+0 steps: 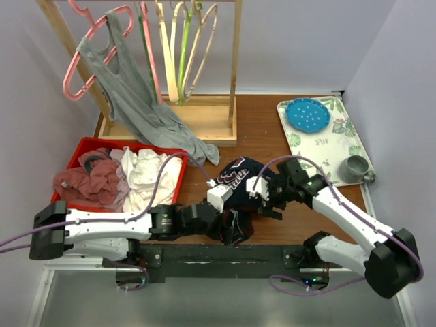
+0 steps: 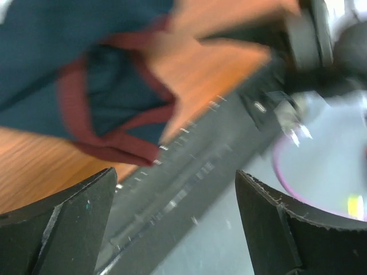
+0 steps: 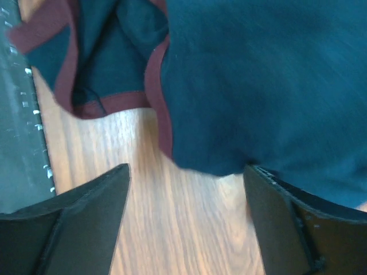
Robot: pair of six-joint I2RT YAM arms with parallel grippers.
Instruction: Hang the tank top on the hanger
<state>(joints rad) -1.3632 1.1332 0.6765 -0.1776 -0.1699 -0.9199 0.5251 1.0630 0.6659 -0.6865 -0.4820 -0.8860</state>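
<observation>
The dark navy tank top (image 1: 238, 178) with dark red trim lies crumpled on the wooden table between my two grippers. My left gripper (image 1: 228, 230) is open and empty at its near left side. In the left wrist view (image 2: 175, 189) the top (image 2: 69, 63) hangs above and left of the jaws. My right gripper (image 1: 271, 204) is open at the top's right edge. In the right wrist view (image 3: 187, 177) it sits over bare wood, with the top (image 3: 258, 86) just beyond the fingertips. The tan hanger (image 1: 204, 51) hangs on the rack at the back.
A red bin (image 1: 82, 145) of clothes stands at the left. The wooden rack (image 1: 235, 75) holds a grey tank top (image 1: 129, 88) on a pink hanger (image 1: 78, 68). A floral tray (image 1: 340, 146) with a blue plate (image 1: 308, 114) and a grey mug (image 1: 354, 167) stands at the right. A black rail (image 1: 225, 259) lines the near edge.
</observation>
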